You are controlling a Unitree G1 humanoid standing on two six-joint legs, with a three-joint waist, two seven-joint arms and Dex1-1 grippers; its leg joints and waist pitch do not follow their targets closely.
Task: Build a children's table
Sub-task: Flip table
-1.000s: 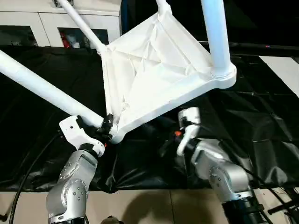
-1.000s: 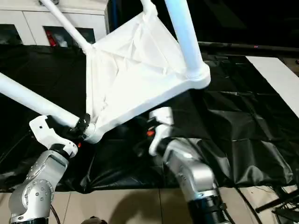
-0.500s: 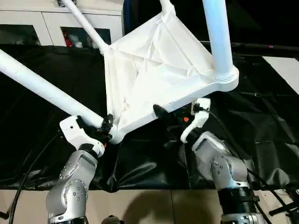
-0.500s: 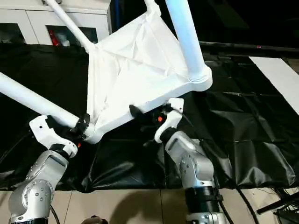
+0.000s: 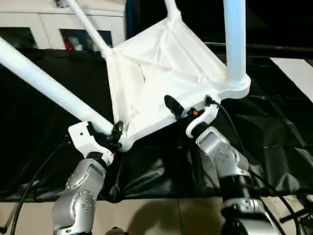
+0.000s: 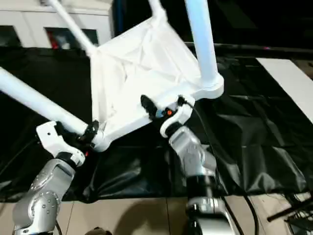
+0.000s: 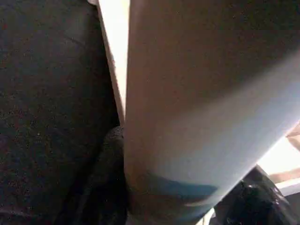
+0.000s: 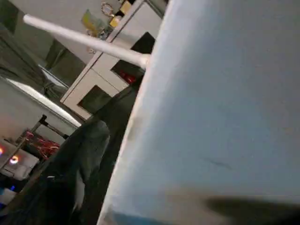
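1. Lying tilted over the black-draped tabletop (image 5: 274,147), ribbed underside facing up and toward the camera: children's table (image 5: 161,73), white, with legs already seated in its corner sockets.
2. Rising straight up from the right-hand socket near the tabletop's front edge: one leg (image 5: 235,44).
3. Running out from the near left socket toward the tabletop's left edge: a second leg (image 5: 44,81), long and slanted.
4. Reaching away toward the rear edge from the far sockets: two more legs, the left one (image 5: 88,24) in front of white cabinets (image 5: 29,27).
5. Clenched around the slanted leg just beside its socket: left gripper (image 5: 110,134), one black finger on each side of the tube, as the left wrist view confirms.
6. Set against the raised rim between the two near sockets: right gripper (image 5: 188,113), jaws spread, one black finger (image 5: 172,105) lying over the rim's top face; nothing visibly clamped.
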